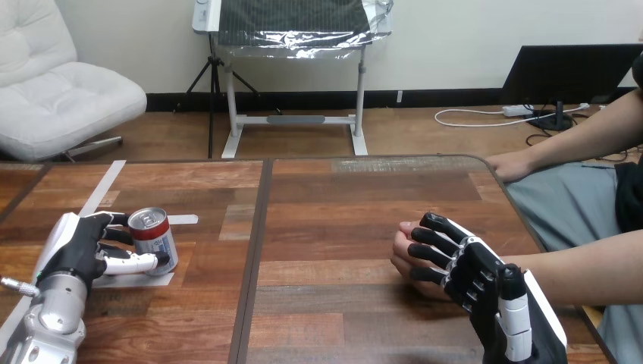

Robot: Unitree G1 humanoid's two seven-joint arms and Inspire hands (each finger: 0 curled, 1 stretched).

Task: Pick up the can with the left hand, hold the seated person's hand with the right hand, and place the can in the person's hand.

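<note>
At eight o'clock, left hand (pixel 83 254) with fingers and thumb curled round upright can (pixel 154 239), at four o'clock, right hand (pixel 474 273) with fingers open in front of person's hand (pixel 403 249)

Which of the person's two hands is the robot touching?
The person's nearer hand, at the view's lower right: the robot's right hand has its fingers open in front of it. The person's farther hand rests untouched at the far right edge of the table.
</note>
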